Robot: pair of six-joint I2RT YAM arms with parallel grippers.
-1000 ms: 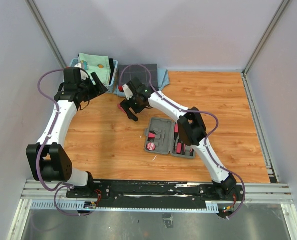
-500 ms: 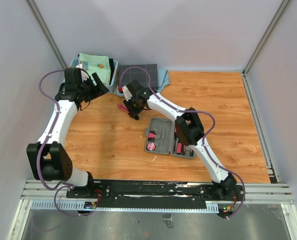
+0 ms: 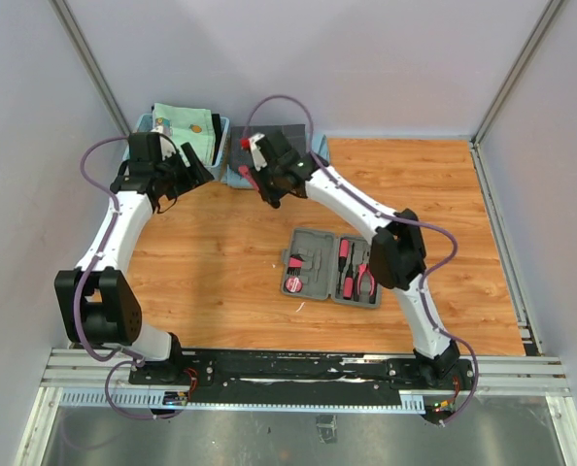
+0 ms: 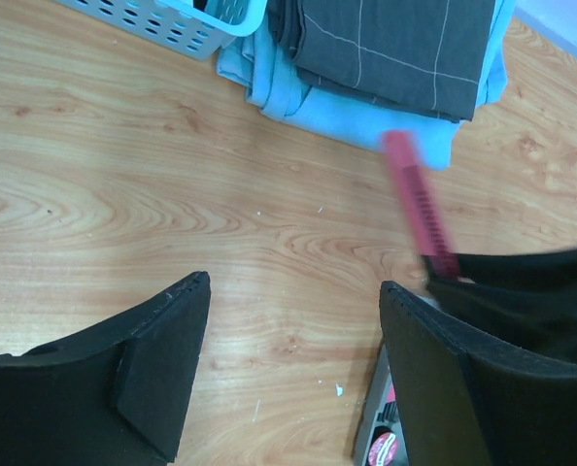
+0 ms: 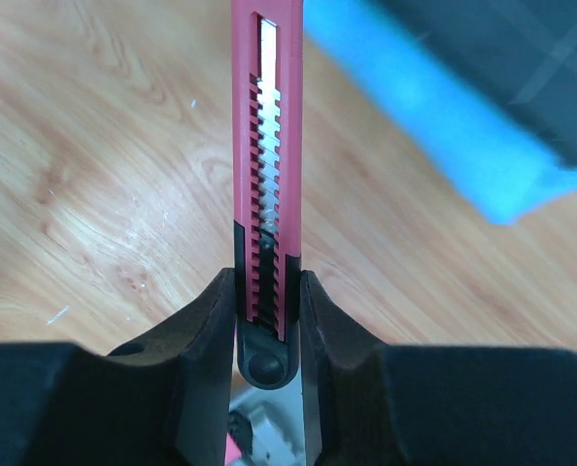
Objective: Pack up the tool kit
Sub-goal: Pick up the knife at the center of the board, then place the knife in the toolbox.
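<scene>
The right fingers (image 5: 209,325) are pinched shut on the black butt end of the pink knife (image 5: 266,146), one pad on each narrow edge, with the pink body and its notched metal strip sticking straight out ahead of them. They hold the knife at the far side of the counter (image 3: 444,214), just in front of the folded dark grey checked cloth (image 4: 395,49) and the light blue cloth (image 4: 308,107) under it; it looks lifted off the wood, though the views do not settle that. The grey case (image 3: 313,257) lies open near the middle of the counter, well apart from the knife, with pink-and-black pliers (image 3: 366,282), a screwdriver (image 3: 345,260) and the round tape (image 3: 293,284) in its slots. The left fingers (image 4: 162,374) stand wide apart over bare wood with nothing between them, near the light blue basket (image 4: 172,24).
</scene>
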